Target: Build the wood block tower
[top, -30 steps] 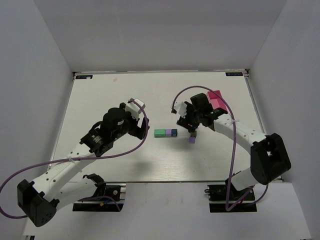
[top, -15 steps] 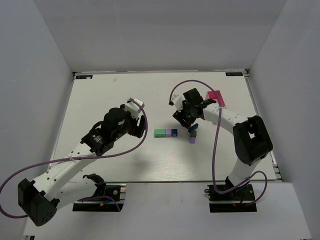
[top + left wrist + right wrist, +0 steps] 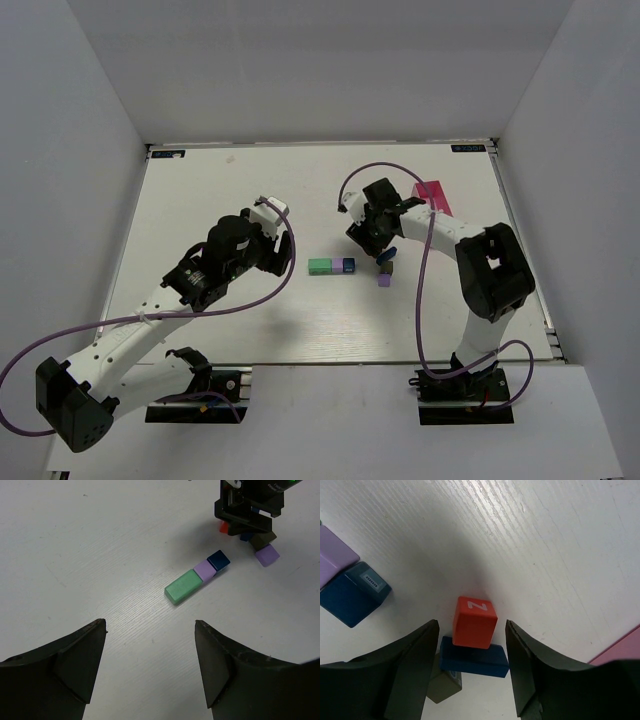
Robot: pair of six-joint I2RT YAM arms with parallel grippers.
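My right claw (image 3: pixel 472 626) stood wide astride the red block (image 3: pixel 475 621), apart from it, closing in to grip it beside the dark blue block (image 3: pixel 474 663).

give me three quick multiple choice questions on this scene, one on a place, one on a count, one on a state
1. The red block rests beside: A a yellow block; B a dark blue block; C a white block.
2. Blocks in the touching row: A two; B five; C three.
3. The left tool is: A open and empty; B shut on a block; C shut on a cable.
Answers: 1 B, the right wrist view shows red beside dark blue. 2 C, the left wrist view shows three lying end to end. 3 A, its fingers stand wide apart with nothing between.
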